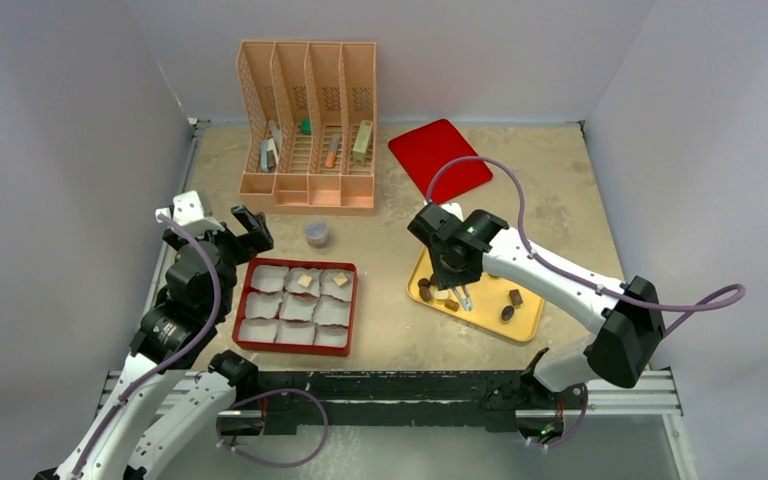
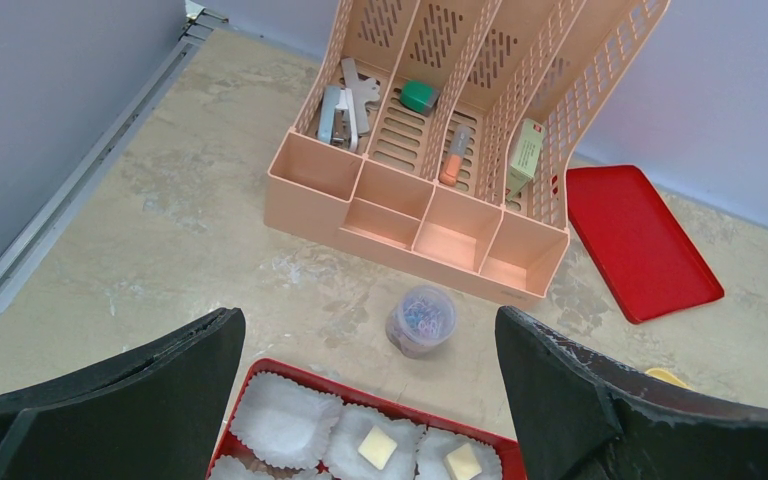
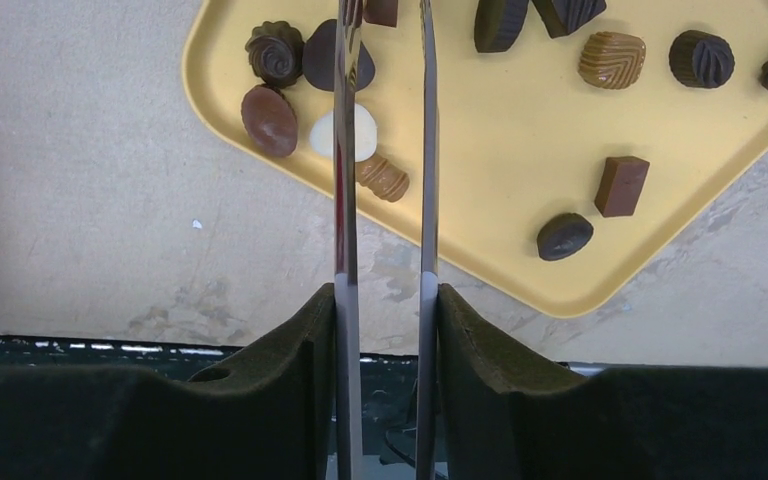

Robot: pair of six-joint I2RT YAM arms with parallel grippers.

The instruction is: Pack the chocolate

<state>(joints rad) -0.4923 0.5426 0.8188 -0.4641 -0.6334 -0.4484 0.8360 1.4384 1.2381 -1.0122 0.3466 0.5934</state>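
Your left fingers (image 2: 140, 390) stand wide apart, empty, above the red box (image 1: 295, 262), whose paper cups (image 2: 278, 420) hold two cream squares (image 2: 378, 446). Your right fingers (image 3: 347, 200) hang narrowly parted over the yellow tray (image 3: 500, 150), where the other chocolates (image 3: 612, 59) lie. A brown piece (image 3: 381, 10) shows between the tips; you cannot tell whether it is pinched. Beyond stands the peach organizer (image 2: 430, 215).

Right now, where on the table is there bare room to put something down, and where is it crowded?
Bare table lies between the red box and the yellow tray, in the back left corner beside the organizer, and to the right of the red lid. Crowded: the tray, with chocolates and the right gripper over it.
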